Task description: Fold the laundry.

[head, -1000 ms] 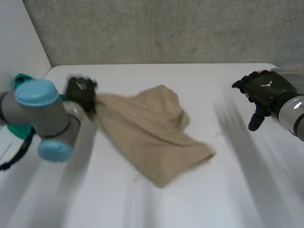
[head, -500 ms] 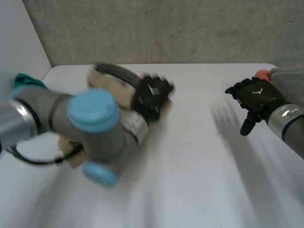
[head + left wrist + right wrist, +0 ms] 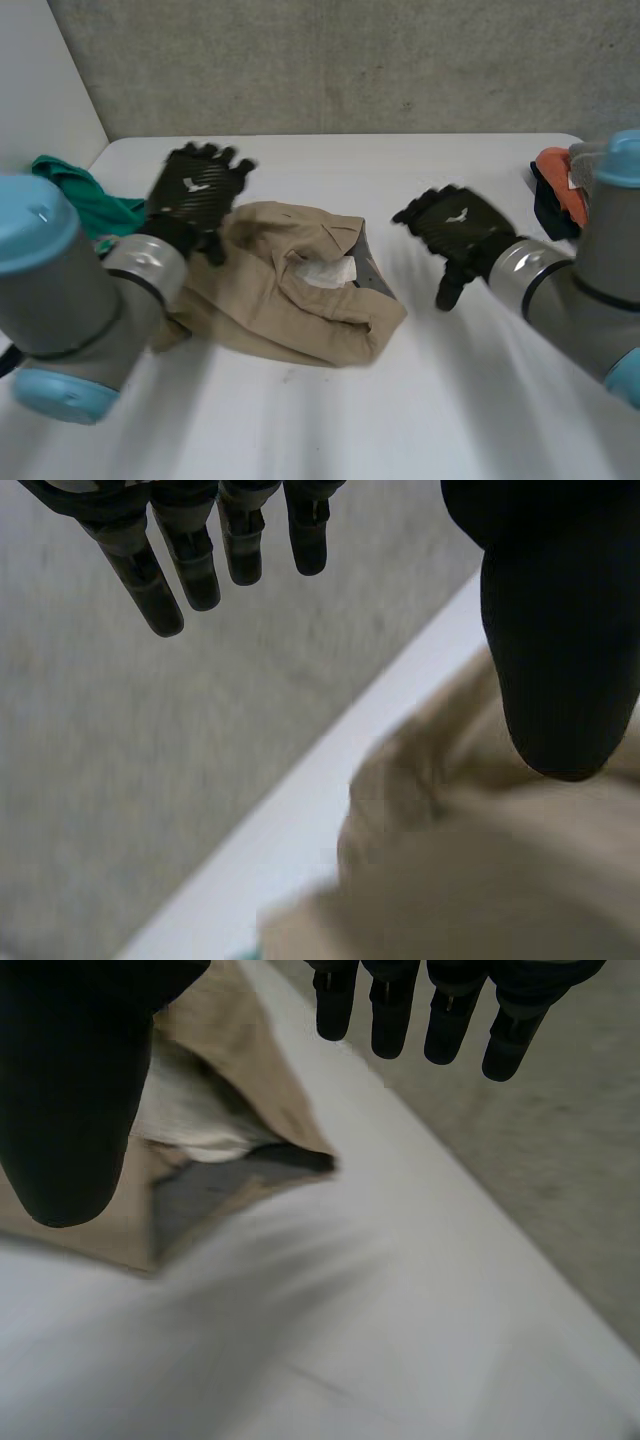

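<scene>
Garment (image 3: 290, 300): tan, crumpled, centre-left.
Left hand (image 3: 197, 190): released, at its upper left.
Right hand (image 3: 462, 228): released, right of it.
Head view: green cloth (image 3: 85, 200), far left.
Right wrist view: white lining (image 3: 190, 1110) by thumb.

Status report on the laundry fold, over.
Left hand open, over one end of tan garment. Right hand open, beside the other end. Garment bunched, unfolded. Green cloth and orange pile lie aside.

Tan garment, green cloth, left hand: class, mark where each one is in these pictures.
tan garment (image 3: 260, 310), head view, middle of the crumpled cloth.
green cloth (image 3: 85, 200), head view, its bunched middle.
left hand (image 3: 197, 188), head view, back of the palm.
</scene>
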`<state>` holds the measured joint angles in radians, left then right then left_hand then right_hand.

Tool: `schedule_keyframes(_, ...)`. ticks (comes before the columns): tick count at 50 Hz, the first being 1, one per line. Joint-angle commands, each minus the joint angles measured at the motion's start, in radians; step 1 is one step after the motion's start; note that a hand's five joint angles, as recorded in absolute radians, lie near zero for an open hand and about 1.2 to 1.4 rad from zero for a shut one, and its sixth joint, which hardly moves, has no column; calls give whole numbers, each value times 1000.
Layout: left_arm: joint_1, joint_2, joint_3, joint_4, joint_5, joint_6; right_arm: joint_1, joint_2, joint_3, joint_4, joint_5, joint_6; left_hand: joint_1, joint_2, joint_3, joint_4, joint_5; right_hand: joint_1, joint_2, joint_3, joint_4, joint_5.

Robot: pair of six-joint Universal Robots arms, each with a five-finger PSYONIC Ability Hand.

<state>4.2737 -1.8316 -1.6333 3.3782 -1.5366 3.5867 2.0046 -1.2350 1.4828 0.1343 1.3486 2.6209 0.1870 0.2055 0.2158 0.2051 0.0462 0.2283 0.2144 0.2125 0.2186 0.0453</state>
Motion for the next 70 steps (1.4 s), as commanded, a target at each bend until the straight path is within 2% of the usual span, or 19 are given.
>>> schedule_keyframes(1, 142, 0, 24, -235, 73, -35, 104, 75, -1, 25, -6, -56, -13, -31, -41, -31, -46, -45, -31, -29, -35, -37)
schedule_keyframes(6, 198, -66, 50, -310, 104, -31, 155, 130, 31, -114, -25, -227, 38, 19, 9, 20, 4, -42, -28, -26, -32, -34)
schedule_keyframes(11, 202, -136, 81, -310, 98, -14, 169, 190, 28, -211, -23, -384, 138, 119, 109, 120, 104, -42, -28, -26, -32, -34)
schedule_keyframes(16, 198, -184, 108, -306, 95, -11, 175, 261, -6, -255, -11, -449, 396, 377, 367, 378, 362, 66, 80, 82, 76, 75)
schedule_keyframes(17, 195, -190, 115, -296, 96, -14, 174, 285, -21, -265, -5, -446, 545, 526, 516, 526, 511, 177, 191, 193, 187, 186)
schedule_keyframes(20, 190, -186, 116, -277, 96, -23, 169, 313, -44, -271, 3, -437, 795, 776, 766, 777, 761, 467, 481, 483, 477, 476)
schedule_keyframes(21, 189, -175, 115, -252, 99, -35, 166, 322, -61, -271, 7, -421, 1005, 986, 976, 987, 971, 788, 802, 804, 798, 797)
schedule_keyframes(23, 186, -161, 112, -231, 95, -48, 161, 322, -73, -277, 10, -398, 1130, 1111, 1101, 1112, 1096, 1166, 1180, 1182, 1176, 1174)
schedule_keyframes(24, 181, -141, 110, -202, 95, -61, 161, 321, -79, -278, 14, -388, 1208, 1190, 1180, 1190, 1175, 1168, 1182, 1184, 1178, 1176)
schedule_keyframes(27, 175, -104, 108, -165, 95, -81, 154, 289, -87, -301, 24, -303, 1209, 1191, 1180, 1191, 1176, 1168, 1182, 1184, 1178, 1176)
schedule_keyframes(31, 158, -17, 121, -106, 95, -123, 137, 154, -98, -298, 24, -208, 1209, 1191, 1180, 1191, 1176, 1168, 1182, 1184, 1178, 1176)
schedule_keyframes(36, 124, 165, 183, -42, 78, -186, 102, -61, -171, -199, 21, -127, 1209, 1191, 1180, 1191, 1176, 1168, 1182, 1184, 1178, 1176)
schedule_keyframes(39, 118, 254, 248, -54, 56, -216, 47, -132, -272, -101, 21, -84, 1209, 1191, 1180, 1191, 1176, 1168, 1182, 1184, 1178, 1176)
schedule_keyframes(47, 147, 363, 461, -184, 23, -270, -52, -186, -602, 190, 1, -21, 1209, 1191, 1180, 1191, 1176, 1168, 1182, 1184, 1178, 1176)
schedule_keyframes(54, 173, 373, 582, -253, 42, -328, -86, -181, -727, 235, -17, 27, 1209, 1191, 1180, 1191, 1176, 1168, 1182, 1184, 1178, 1176)
schedule_keyframes(58, 172, 327, 595, -257, 78, -335, -80, -141, -734, 220, -14, 47, 1209, 1191, 1180, 1191, 1176, 1168, 1182, 1184, 1178, 1176)
schedule_keyframes(61, 161, 229, 605, -249, 89, -327, -60, -78, -725, 203, 1, 60, 1209, 1191, 1180, 1191, 1176, 1168, 1182, 1184, 1178, 1176)
schedule_keyframes(64, 138, 100, 627, -238, 85, -309, -41, 3, -707, 179, 41, 83, 1209, 1191, 1180, 1191, 1176, 1168, 1182, 1184, 1178, 1176)
schedule_keyframes(70, 104, -234, 765, -137, 49, -223, -7, 230, -720, 19, 187, 116, 1209, 1191, 1180, 1191, 1176, 1168, 1182, 1184, 1178, 1176)
